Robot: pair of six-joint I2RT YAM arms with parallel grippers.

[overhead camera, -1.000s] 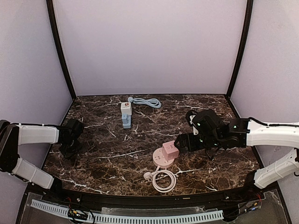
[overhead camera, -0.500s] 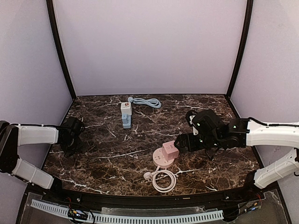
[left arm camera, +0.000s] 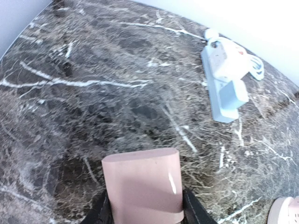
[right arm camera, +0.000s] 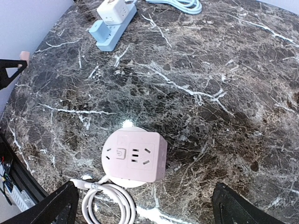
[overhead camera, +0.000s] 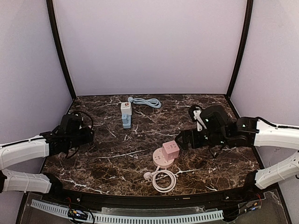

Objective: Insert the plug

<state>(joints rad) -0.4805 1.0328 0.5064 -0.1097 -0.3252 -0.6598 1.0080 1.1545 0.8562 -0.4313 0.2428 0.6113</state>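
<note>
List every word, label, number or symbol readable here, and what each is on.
No words or numbers are legible.
Power symbol: on the button of the pink socket cube.
Red mark on the white adapter atop the blue power strip: too blurred to read.
Pink plug: no print shows.

At the bottom centre of the frame, your left gripper [left arm camera: 148, 212] is holding a pink plug [left arm camera: 142, 182], and its dark fingers [left arm camera: 196, 214] are pressing on both sides of it. The marble table [left arm camera: 84, 93] is filling the rest of the frame. In the upper right, a blue power strip [left arm camera: 219, 105] is lying flat. A white adapter [left arm camera: 229, 56] is sitting on its far end, with a pale cable [left arm camera: 257, 67] just beside it. A pink object [left arm camera: 287, 210] is showing partly in the lower right corner.
</note>
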